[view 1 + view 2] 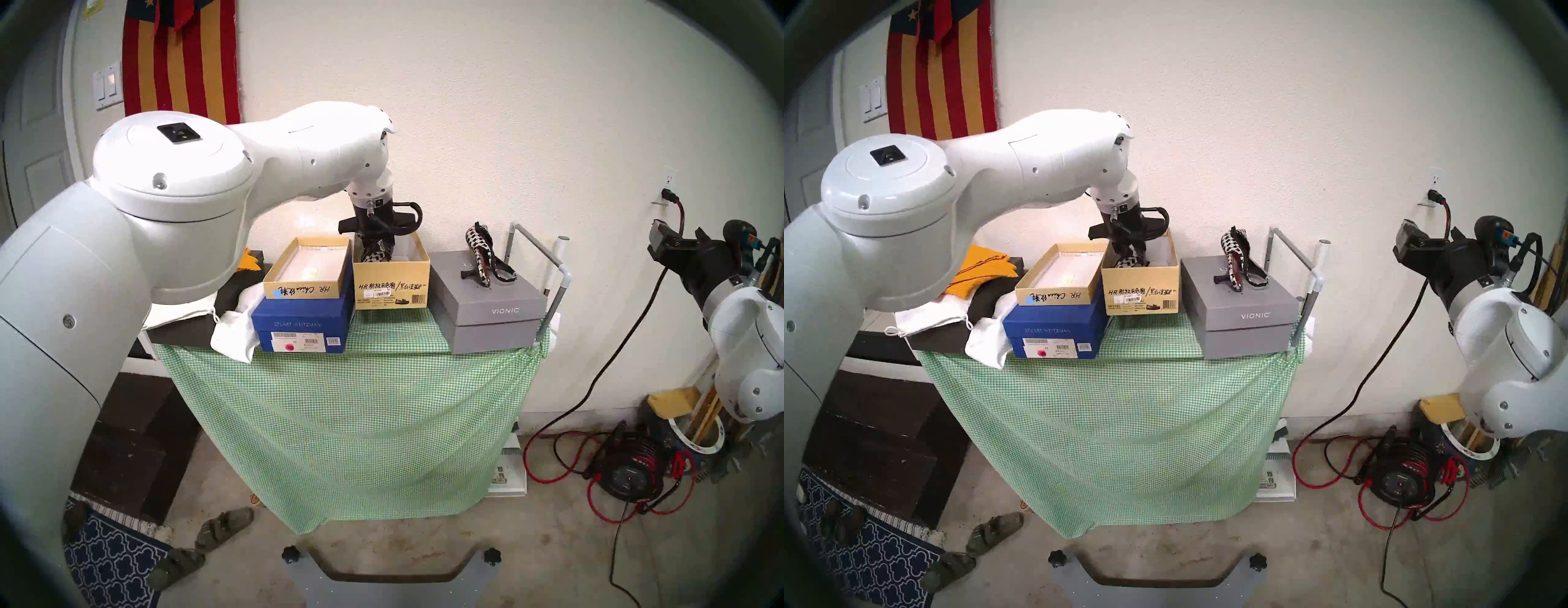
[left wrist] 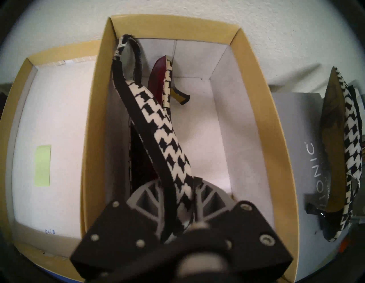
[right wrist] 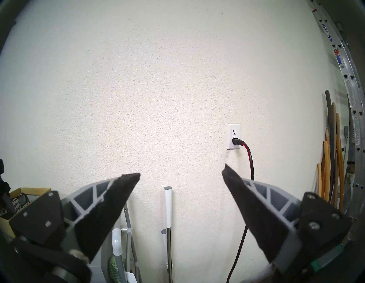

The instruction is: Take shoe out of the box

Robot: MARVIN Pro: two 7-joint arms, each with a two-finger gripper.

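Observation:
The tan box (image 1: 390, 288) with handwritten "HR" and barcode stickers stands on the green-checked table, also in the head right view (image 1: 1142, 293). My left gripper (image 1: 372, 240) reaches down into it and is shut on a black-and-white houndstooth shoe (image 2: 167, 138). The shoe's toe end is between the fingers (image 2: 144, 199). Its red insole, heel and strap are at the far end, inside the white-lined box (image 2: 254, 118). My right gripper (image 3: 180, 177) is open and empty, held off to the right (image 1: 662, 248) facing the wall.
A matching shoe (image 1: 488, 259) lies on the grey VIONIC box (image 1: 492, 310) right of the tan box. The shallow tan lid (image 1: 305, 271) sits on a blue box (image 1: 303, 325) at the left. White cloth bags (image 1: 231, 335), a metal frame (image 1: 555, 271) and floor cables (image 1: 628, 467) surround them.

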